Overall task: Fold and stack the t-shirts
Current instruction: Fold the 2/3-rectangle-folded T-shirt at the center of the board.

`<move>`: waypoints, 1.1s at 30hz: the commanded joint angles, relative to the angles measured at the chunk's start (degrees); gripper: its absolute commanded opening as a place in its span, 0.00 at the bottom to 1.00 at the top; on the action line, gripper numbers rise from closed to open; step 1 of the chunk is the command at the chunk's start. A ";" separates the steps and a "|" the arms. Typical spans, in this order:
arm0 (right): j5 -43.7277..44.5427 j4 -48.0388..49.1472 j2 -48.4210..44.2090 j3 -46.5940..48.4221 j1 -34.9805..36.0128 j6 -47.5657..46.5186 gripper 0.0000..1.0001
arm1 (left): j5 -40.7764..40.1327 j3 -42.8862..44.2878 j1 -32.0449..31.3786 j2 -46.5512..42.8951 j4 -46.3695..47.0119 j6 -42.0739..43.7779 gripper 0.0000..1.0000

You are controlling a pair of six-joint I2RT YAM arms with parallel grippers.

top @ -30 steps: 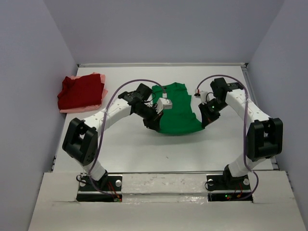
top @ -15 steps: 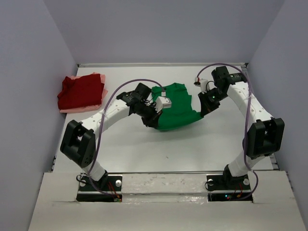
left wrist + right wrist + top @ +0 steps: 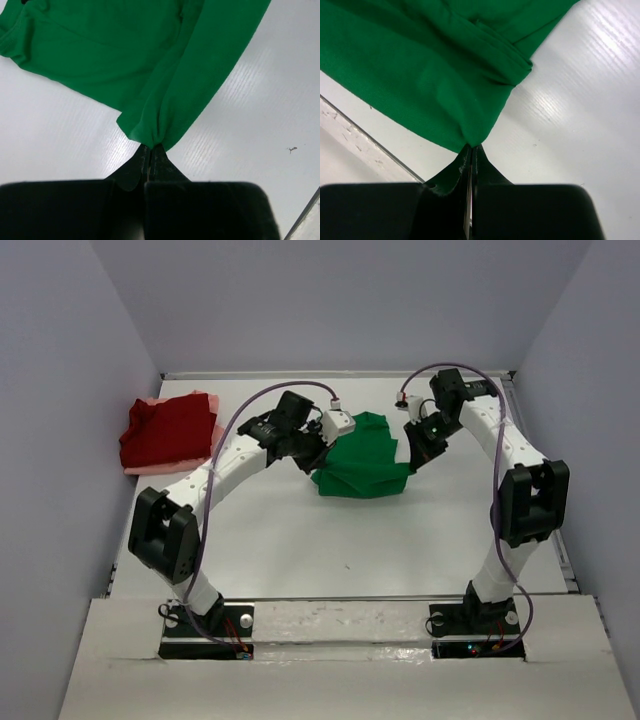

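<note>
The bright green t-shirt (image 3: 362, 462) lies bunched at the table's middle back, its near hem lifted and doubled toward the far side. My left gripper (image 3: 322, 447) is shut on the shirt's left corner, seen pinched in the left wrist view (image 3: 150, 146). My right gripper (image 3: 410, 452) is shut on its right corner, seen pinched in the right wrist view (image 3: 471, 145). The green cloth fills the upper part of both wrist views (image 3: 125, 55) (image 3: 420, 65). The dark red t-shirt (image 3: 168, 429) lies folded on the pale pink t-shirt (image 3: 150, 468) at the far left.
The white table (image 3: 340, 540) is walled by a grey backdrop on three sides. Its raised back edge (image 3: 340, 373) runs behind the green shirt. The table's near edge strip shows in the right wrist view (image 3: 365, 135). Purple cables loop above both arms.
Both grippers have carried the green shirt's near hem away from me toward the back, folding the shirt over itself. The shirt now looks shorter and more bunched.
</note>
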 commanded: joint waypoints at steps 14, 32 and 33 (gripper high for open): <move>2.60 5.36 8.38 12.55 0.55 -0.38 0.00 | -6.94 4.02 0.42 4.24 4.11 -0.31 0.00; 3.56 5.53 17.96 25.72 0.55 -0.38 0.00 | -15.56 7.27 2.36 7.49 10.53 -1.37 0.00; 3.56 5.53 19.18 26.35 0.55 -0.46 0.00 | -16.00 7.18 2.44 7.84 10.97 -1.37 0.00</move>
